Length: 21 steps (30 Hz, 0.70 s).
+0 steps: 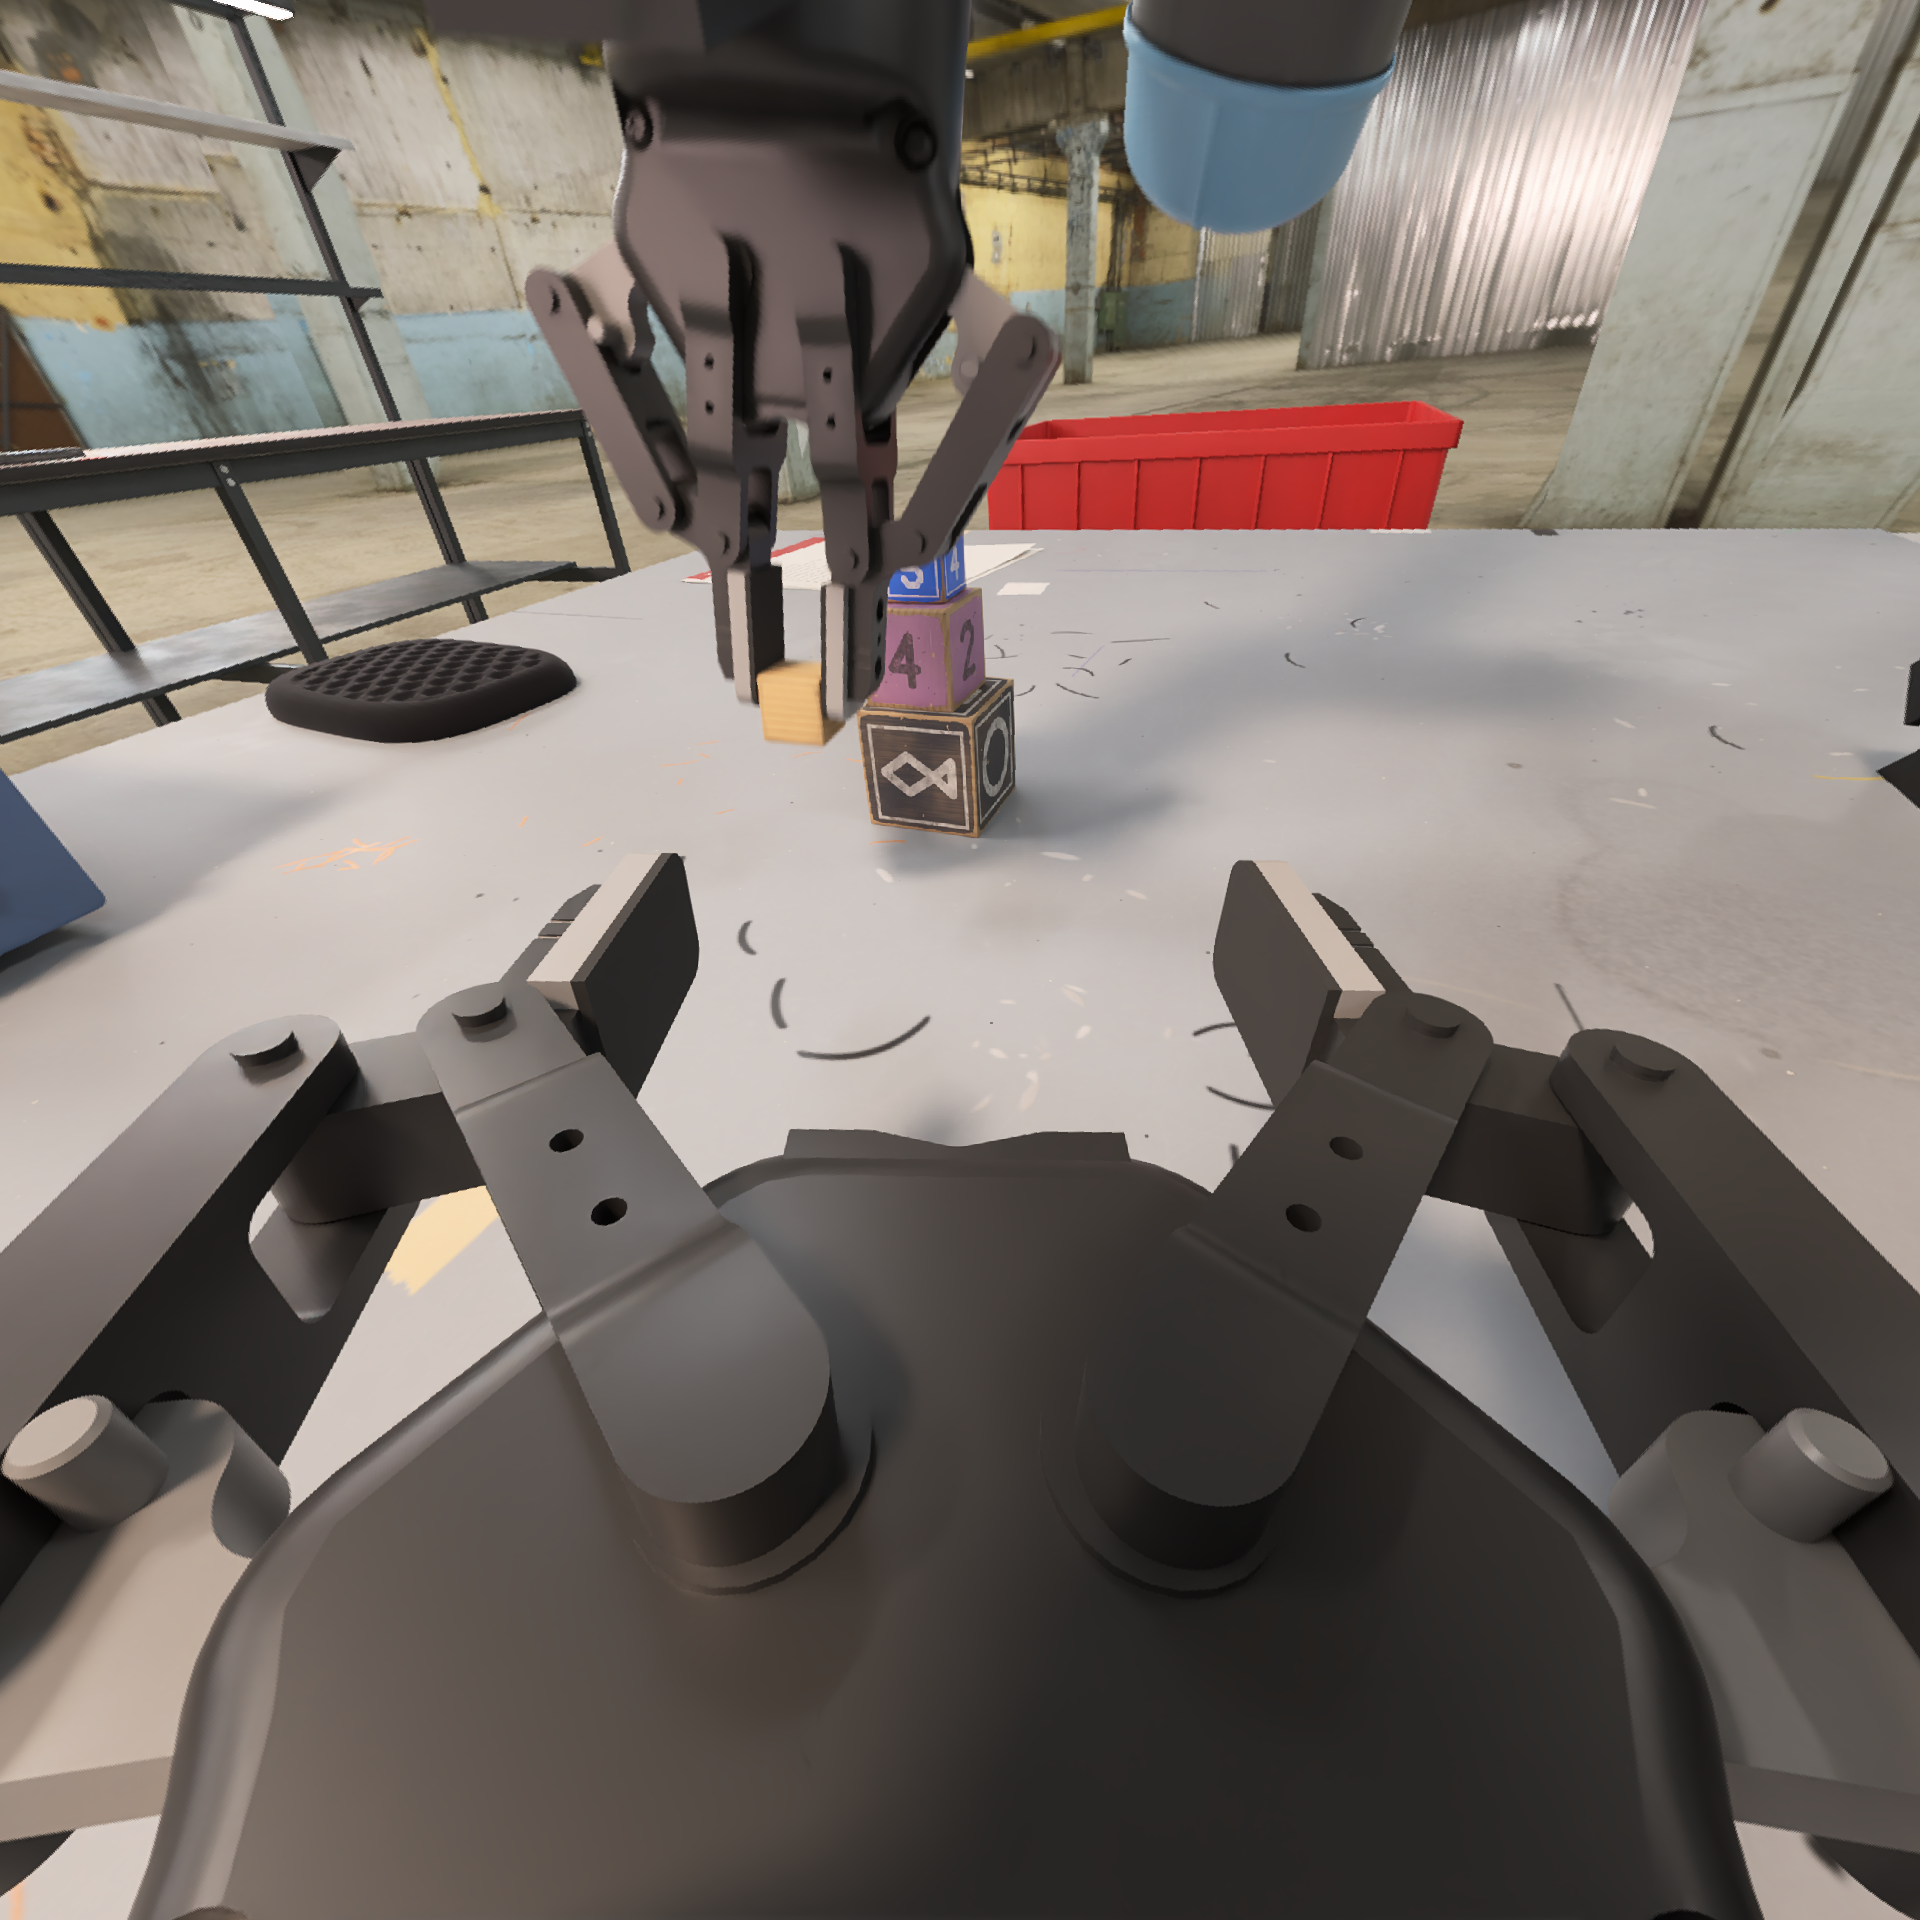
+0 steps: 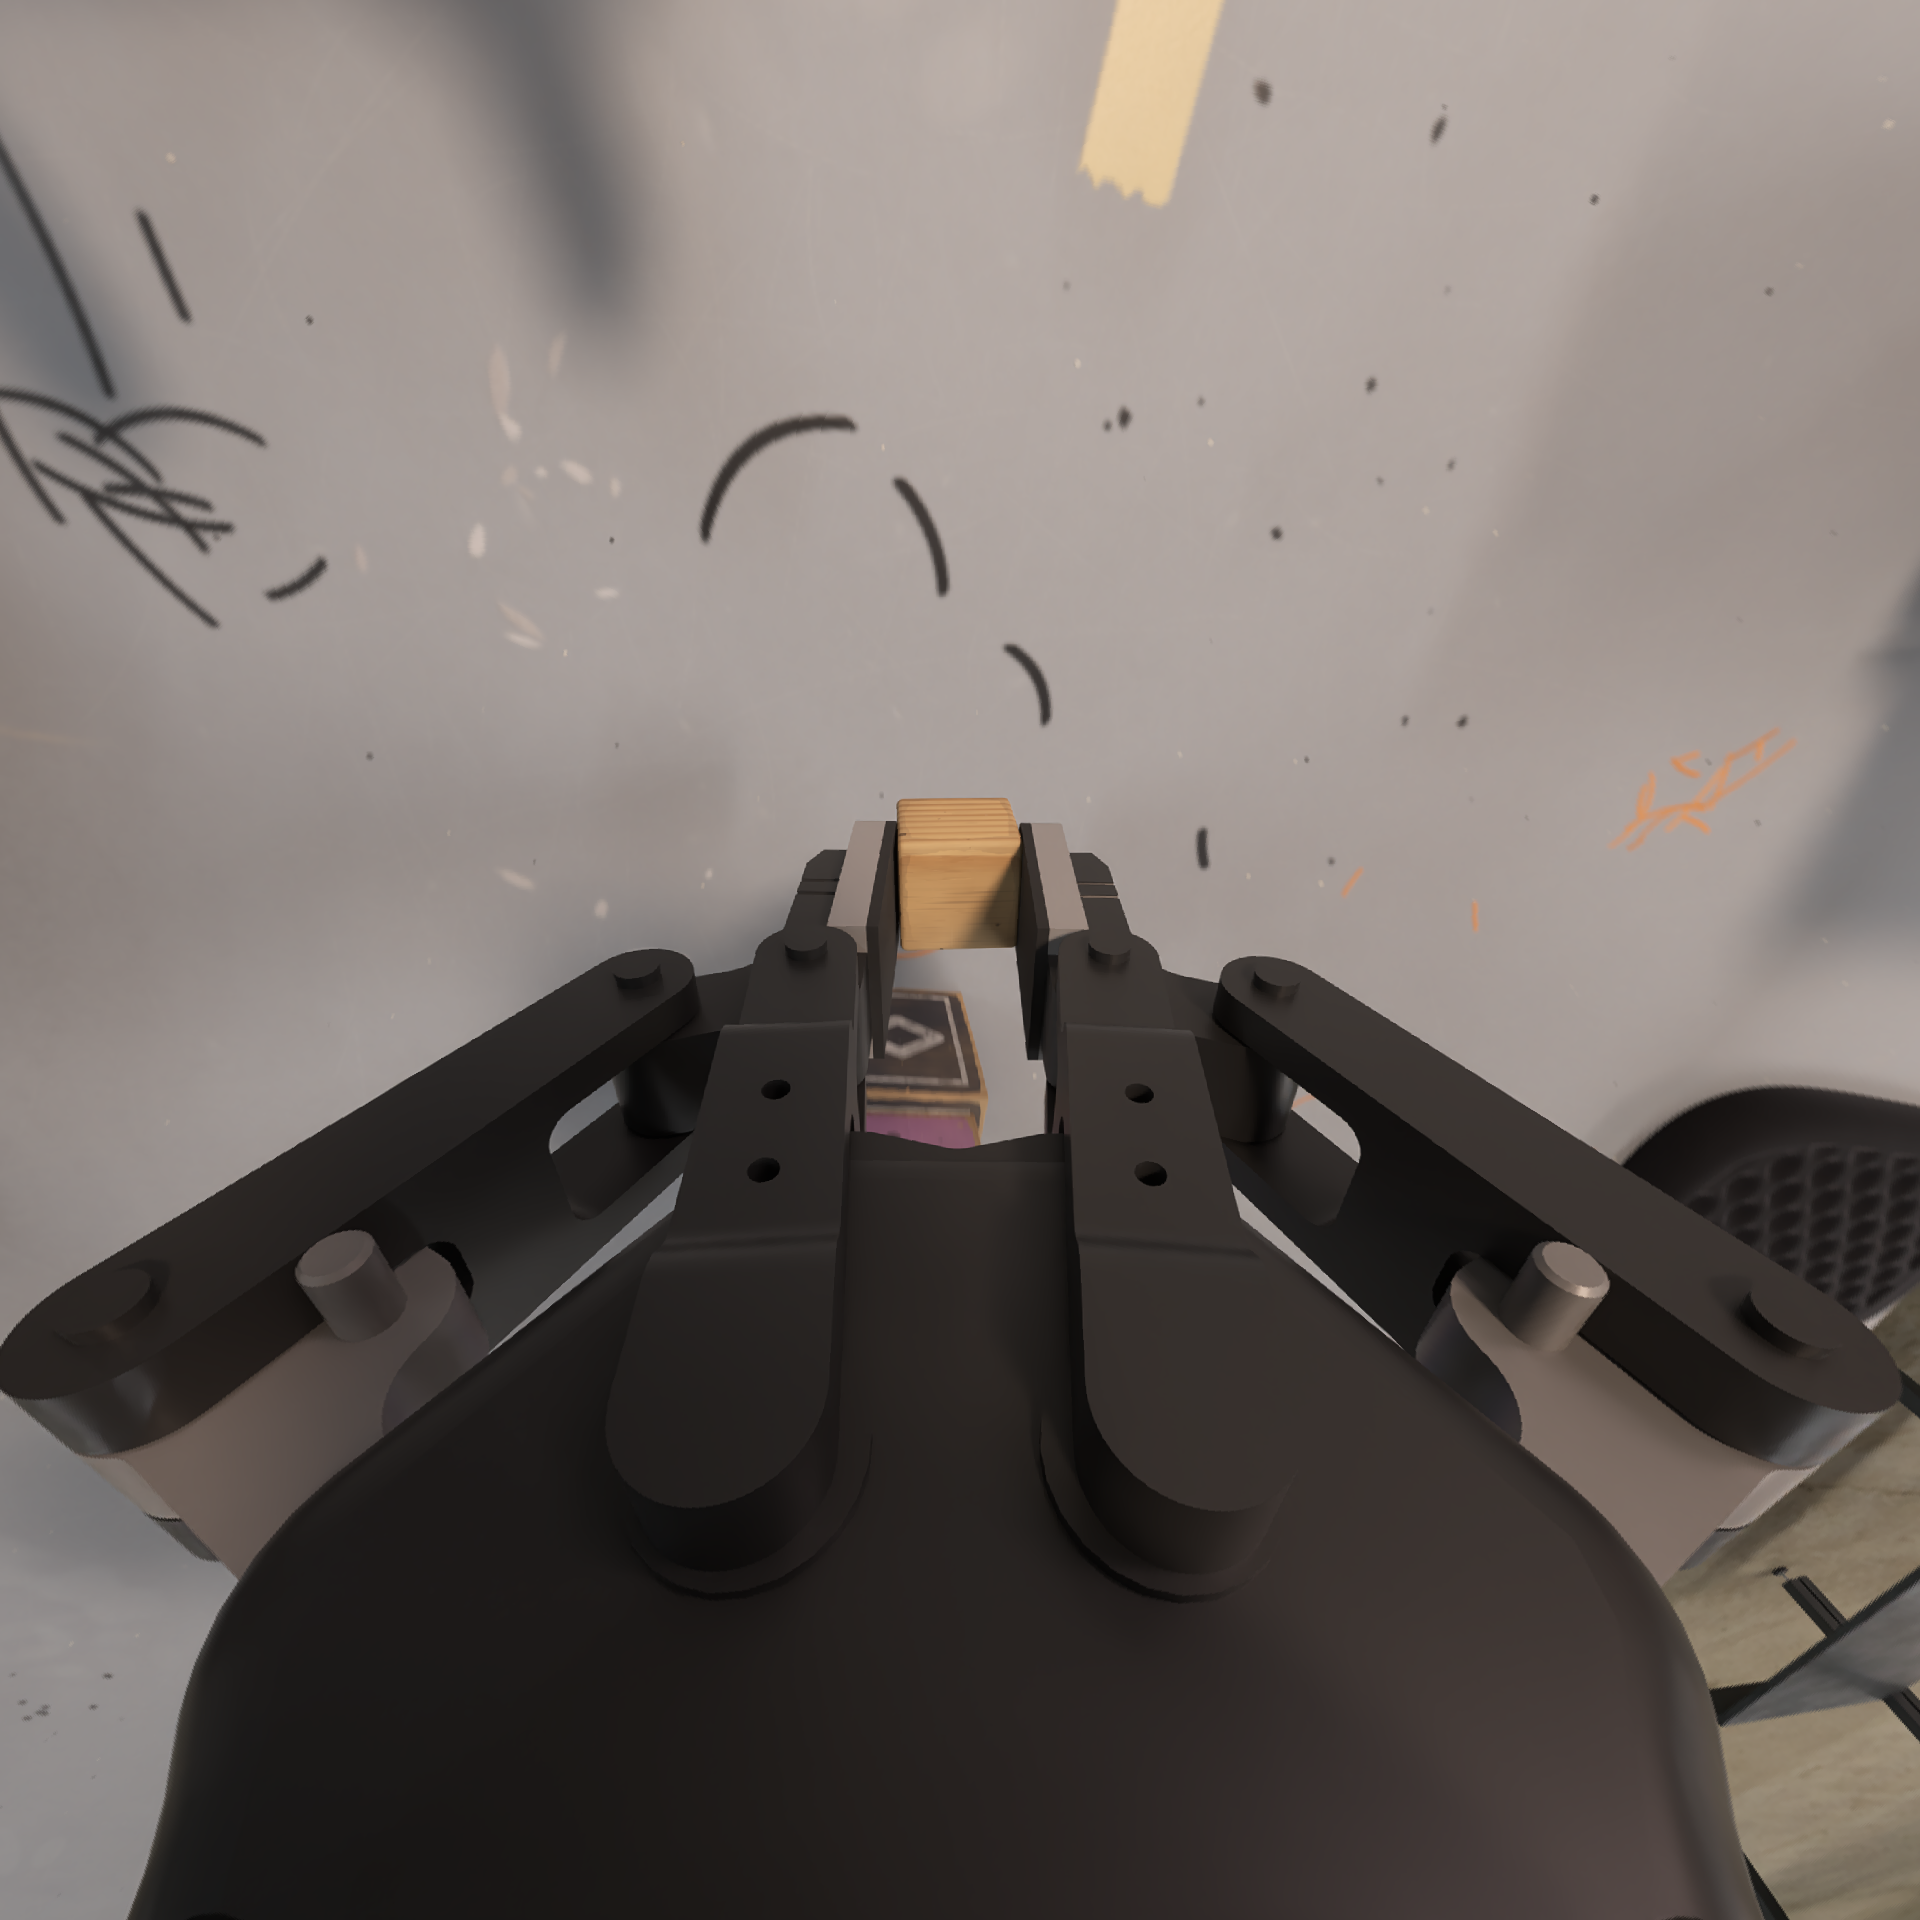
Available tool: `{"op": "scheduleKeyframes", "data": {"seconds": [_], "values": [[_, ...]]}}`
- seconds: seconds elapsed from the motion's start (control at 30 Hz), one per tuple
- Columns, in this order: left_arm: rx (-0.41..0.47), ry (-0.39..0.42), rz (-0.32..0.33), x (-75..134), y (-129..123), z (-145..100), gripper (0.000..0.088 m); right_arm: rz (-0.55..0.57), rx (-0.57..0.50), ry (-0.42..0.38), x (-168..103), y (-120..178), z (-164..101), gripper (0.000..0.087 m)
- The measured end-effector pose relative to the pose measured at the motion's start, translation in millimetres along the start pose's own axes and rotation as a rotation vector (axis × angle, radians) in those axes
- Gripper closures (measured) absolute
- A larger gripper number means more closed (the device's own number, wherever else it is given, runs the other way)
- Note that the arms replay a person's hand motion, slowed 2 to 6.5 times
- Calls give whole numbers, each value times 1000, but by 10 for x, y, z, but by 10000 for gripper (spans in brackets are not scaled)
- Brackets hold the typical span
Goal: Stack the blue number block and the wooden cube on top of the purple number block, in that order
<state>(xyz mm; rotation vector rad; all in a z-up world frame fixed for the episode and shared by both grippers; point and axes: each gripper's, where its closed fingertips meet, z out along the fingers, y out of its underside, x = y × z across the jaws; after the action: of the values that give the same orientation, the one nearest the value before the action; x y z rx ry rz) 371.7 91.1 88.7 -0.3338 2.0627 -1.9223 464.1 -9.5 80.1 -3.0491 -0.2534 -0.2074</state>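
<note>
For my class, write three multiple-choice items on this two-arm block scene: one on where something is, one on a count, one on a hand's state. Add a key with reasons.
1. Where is the purple number block?
A. On the dark patterned block
B. Inside the red bin
C. On the black perforated pad

2. How many blocks are stacked in the tower now?
A. One
B. Three
C. Five

3. What is the right hand doing?
A. Hanging open and empty
B. Shut on the wooden cube
C. Shut on the blue number block

Key:
1 A, the purple block rests directly on the dark one in the left wrist view.
2 B, dark, purple and blue blocks stand one above another.
3 B, its fingers press both sides of the cube, held beside the tower; the left hand is open and empty.
</note>
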Motion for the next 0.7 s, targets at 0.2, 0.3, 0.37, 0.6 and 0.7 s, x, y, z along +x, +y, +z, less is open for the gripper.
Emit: {"op": "scheduleKeyframes", "data": {"seconds": [0.2, 0.3, 0.37, 0.6, 0.7], "values": [[-2, 2, 2, 3, 3, 3, 23, 13, -17, 41, 23, 231, -330, 669], [-2, 2, 1, 3, 3, 3, 23, 26, -29, 53, 27, 366, -462, 669], [-2, 1, 1, 1, 2, 2, 23, 36, -35, 56, 24, 456, -534, 669], [1, 2, -1, -1, 0, 1, 23, 55, -71, 52, -19, 742, -676, 669], [1, 2, -2, -2, -1, 1, 23, 63, -82, 48, -41, 831, -690, 669]]}}
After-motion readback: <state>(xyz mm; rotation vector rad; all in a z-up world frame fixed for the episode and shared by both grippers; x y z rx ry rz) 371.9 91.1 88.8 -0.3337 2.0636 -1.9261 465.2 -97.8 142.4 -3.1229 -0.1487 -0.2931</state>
